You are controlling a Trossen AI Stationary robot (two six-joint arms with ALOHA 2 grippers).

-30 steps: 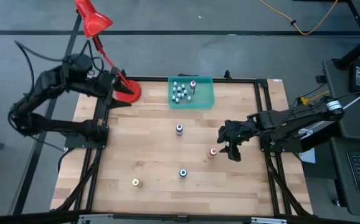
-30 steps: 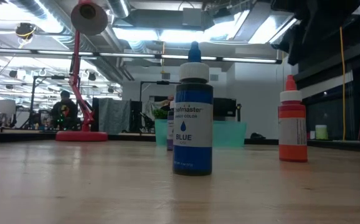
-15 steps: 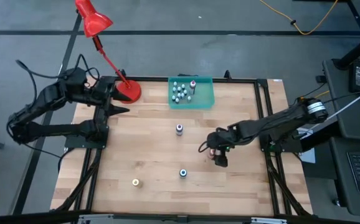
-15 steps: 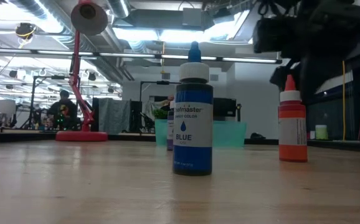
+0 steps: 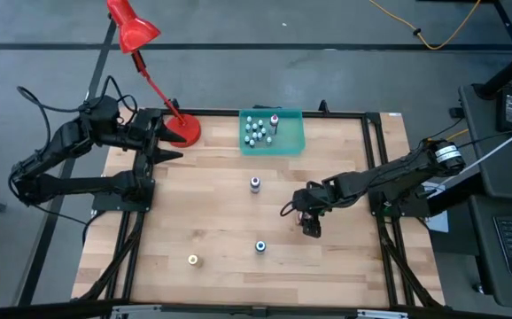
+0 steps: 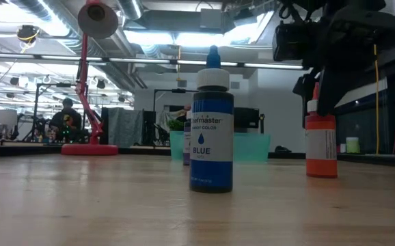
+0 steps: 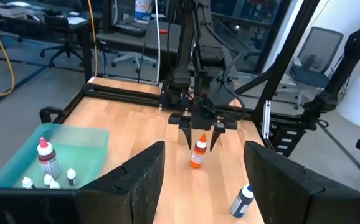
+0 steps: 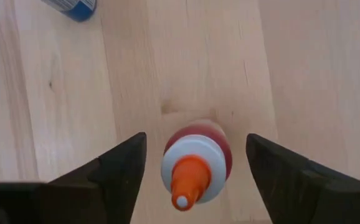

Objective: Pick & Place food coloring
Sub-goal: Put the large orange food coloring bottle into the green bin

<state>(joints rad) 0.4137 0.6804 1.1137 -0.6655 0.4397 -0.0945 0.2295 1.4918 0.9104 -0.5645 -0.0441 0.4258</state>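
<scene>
Right pincer (image 8: pixel 195 165) is wide open, straddling the red-orange food coloring bottle (image 8: pixel 194 163), gripping nothing. The bottle stands upright on the worktop (image 5: pixel 221 204), at about 5 o'clock from the teal tray (image 5: pixel 273 131). To do it well: centre the cap between the fingers (image 8: pixel 114 168), drop lower to the body, close evenly so it doesn't tip. Left pincer (image 7: pixel 198 180) waits open and empty near the red lamp base (image 5: pixel 182 129), at 9 o'clock from the tray.

blue bottle (image 6: pixel 212 130) | label: "Chefmaster", "CANDY COLOR", "BLUE"
</scene>
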